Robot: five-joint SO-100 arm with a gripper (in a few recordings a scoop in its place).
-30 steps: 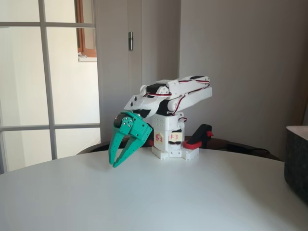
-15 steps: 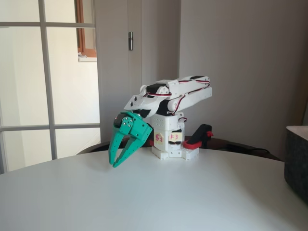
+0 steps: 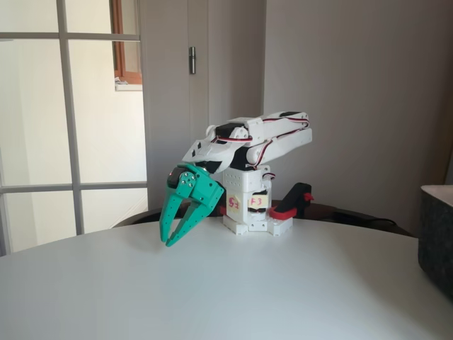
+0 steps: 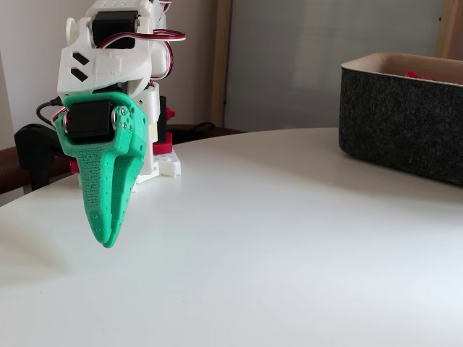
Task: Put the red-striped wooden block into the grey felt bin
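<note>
My green gripper (image 3: 168, 242) hangs from the folded white arm, pointing down just above the white table. Its fingertips meet and hold nothing. In a fixed view the gripper (image 4: 107, 242) shows side-on at the left, its two fingers lined up one behind the other. The grey felt bin (image 4: 405, 123) stands on the table at the far right, well away from the gripper, with something red peeking over its pale rim. The bin (image 3: 435, 237) is cut off by the right edge of the picture. The red-striped wooden block is out of view.
The white round table (image 3: 233, 290) stretches between the gripper and the bin. The arm's base (image 3: 248, 212) is clamped at the table's far edge with a red-and-black clamp (image 3: 291, 202). A window and a door stand behind.
</note>
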